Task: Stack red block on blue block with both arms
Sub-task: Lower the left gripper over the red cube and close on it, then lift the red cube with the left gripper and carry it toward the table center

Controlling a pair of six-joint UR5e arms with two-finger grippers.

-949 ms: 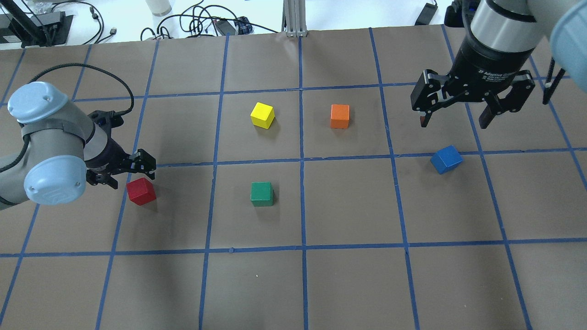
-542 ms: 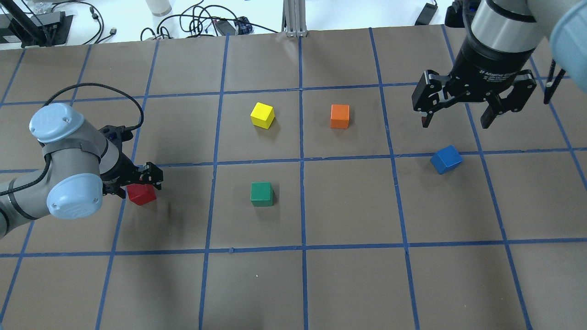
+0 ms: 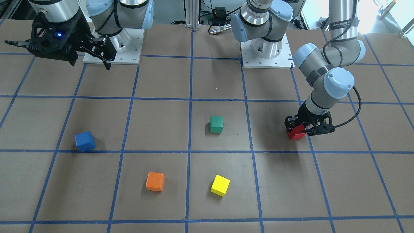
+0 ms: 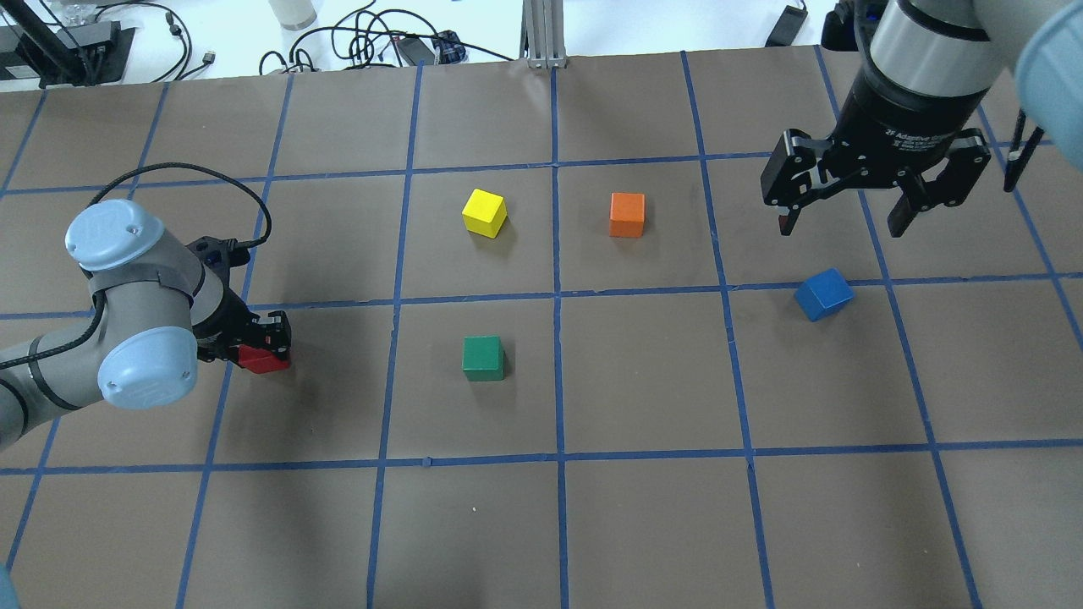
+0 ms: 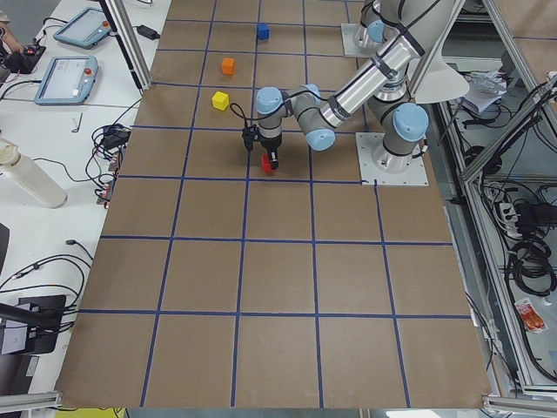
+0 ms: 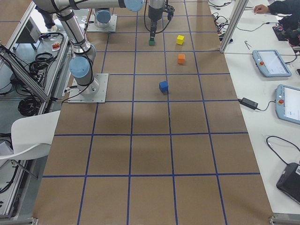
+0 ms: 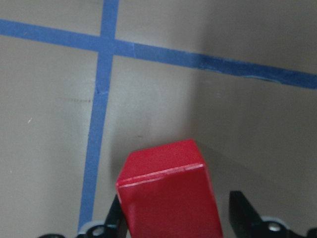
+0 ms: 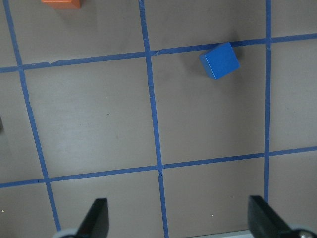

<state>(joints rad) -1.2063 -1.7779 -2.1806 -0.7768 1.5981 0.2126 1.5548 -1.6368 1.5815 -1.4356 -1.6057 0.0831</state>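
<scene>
Left wrist-mounted: red block (image 7: 168, 198) between fingers (image 7: 243, 214)

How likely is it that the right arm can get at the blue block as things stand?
Probably yes. The right gripper hangs open and raised, close to the blue block, which sits alone. Its nearest neighbour, the orange block, stands well clear.

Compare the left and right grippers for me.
The left gripper is low at the table, jaws straddling the red block; the right gripper hangs high, jaws around nothing, the blue block lying apart on the table. The left jaws stand narrower than the right's. Both are open and black.
</scene>
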